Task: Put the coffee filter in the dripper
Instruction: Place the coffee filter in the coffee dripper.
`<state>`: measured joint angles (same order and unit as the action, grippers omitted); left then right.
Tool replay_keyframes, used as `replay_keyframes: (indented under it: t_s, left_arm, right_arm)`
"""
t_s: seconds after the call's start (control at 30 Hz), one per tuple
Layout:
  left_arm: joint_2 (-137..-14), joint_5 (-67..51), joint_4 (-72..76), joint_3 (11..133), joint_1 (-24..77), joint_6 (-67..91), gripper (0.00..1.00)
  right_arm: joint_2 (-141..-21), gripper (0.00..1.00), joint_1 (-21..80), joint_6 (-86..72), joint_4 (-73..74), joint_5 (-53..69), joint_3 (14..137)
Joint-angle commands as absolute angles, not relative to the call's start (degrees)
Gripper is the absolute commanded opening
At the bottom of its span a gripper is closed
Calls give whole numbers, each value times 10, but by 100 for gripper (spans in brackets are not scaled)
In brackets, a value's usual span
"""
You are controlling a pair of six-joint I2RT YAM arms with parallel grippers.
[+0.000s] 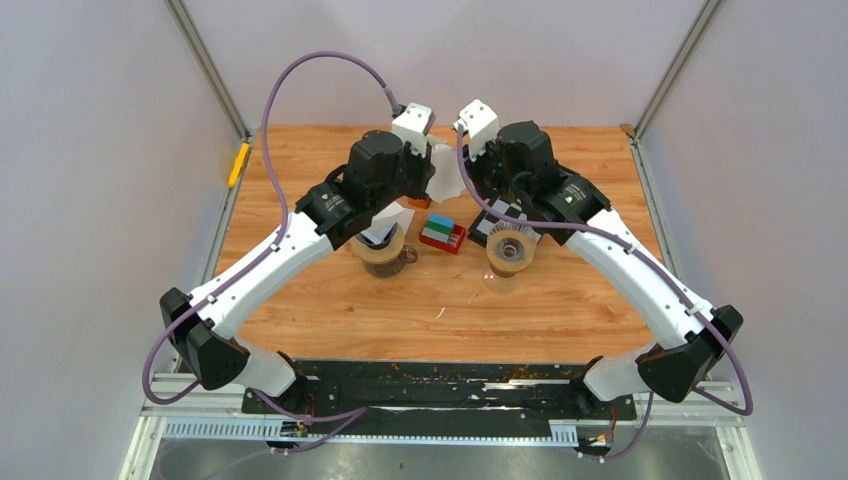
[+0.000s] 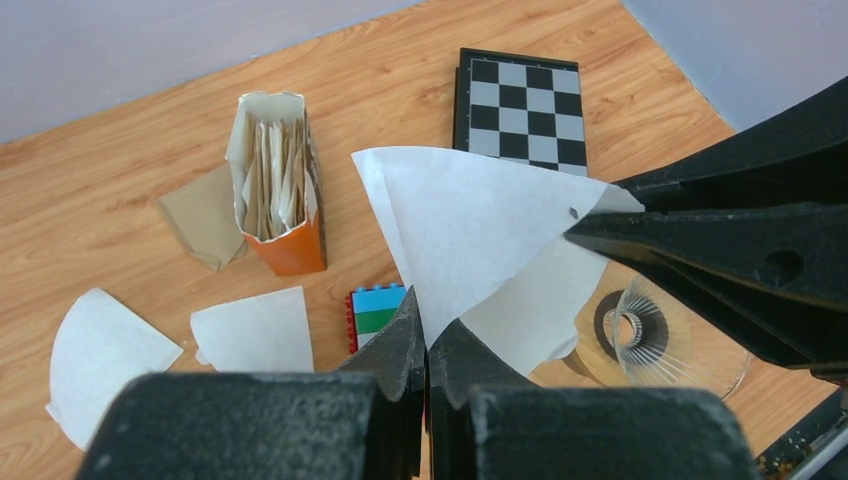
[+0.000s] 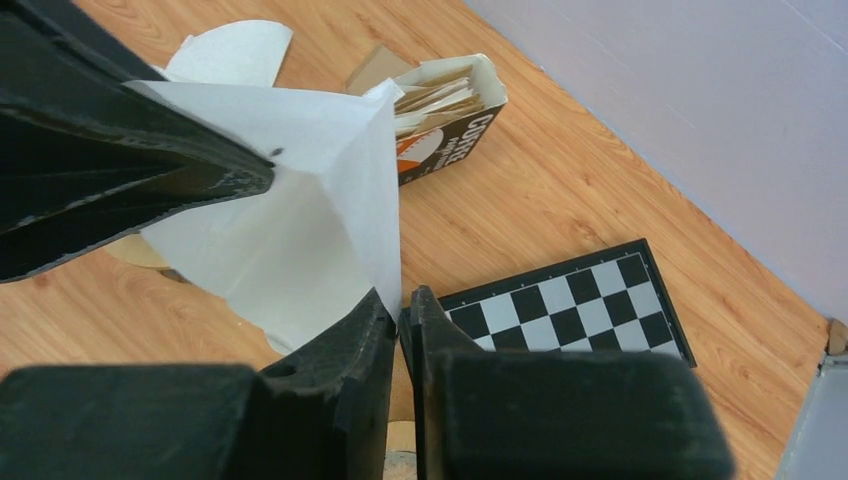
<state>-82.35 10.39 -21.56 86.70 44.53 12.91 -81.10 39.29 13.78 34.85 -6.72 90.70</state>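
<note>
The coffee filter [image 2: 470, 220] is plain white, the filter box [image 2: 292, 250] orange, the chessboard [image 2: 520, 105] black-and-white chequered, the toy bricks [image 2: 378, 305] red, green and blue, the table [image 2: 100, 190] pale wood-grain.

**Legible lettering.** One word can be read: "COFFEE", in white capitals on the dark side panel of the filter box [image 3: 455, 140]. In the right wrist view this box lies up and to the left of the checkerboard [image 3: 570, 300]. A smaller line of print beneath the word is too fine to read.
</note>
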Motion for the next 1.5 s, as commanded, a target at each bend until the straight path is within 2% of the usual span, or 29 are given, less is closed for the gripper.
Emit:
replay_keyframes:
  t_s: [0.0,0.1,0.2,0.3,0.47,0.63,1.0,1.07,1.13,1.27,1.37,1.47]
  left_arm:
    - [-811,89,-193,871,447,132,0]
    - [-815,74,-193,874,447,142,0]
    - [-815,61,-192,874,447,149,0]
    - [-813,61,-191,870,447,149,0]
    - [-806,91,-185,861,447,123,0]
    - [-799,144,-176,851,447,75,5]
    - [-800,142,-172,851,447,61,5]
    - [-799,126,-177,854,447,57,0]
    - [-801,99,-187,860,447,51,0]
    - [-813,26,-232,878,447,34,0]
    - [-826,-21,-277,896,447,23,0]
    - [-837,-55,-311,905,448,17,0]
  right_arm:
    - [-791,18,391,116,330,-19,915]
    - [-800,27,390,106,332,-9,919]
    - [-807,29,389,99,332,11,923]
    - [-813,23,388,97,333,9,926]
    - [-812,0,387,92,336,0,930]
    - [-807,0,386,90,336,-33,926]
    - [-806,0,384,93,335,-27,920]
    - [-803,13,384,100,332,-25,915]
    - [-797,29,384,109,328,-17,912]
    - [-776,47,384,142,314,-9,902]
    - [-761,52,384,163,314,22,898]
    - [-753,53,383,171,316,37,898]
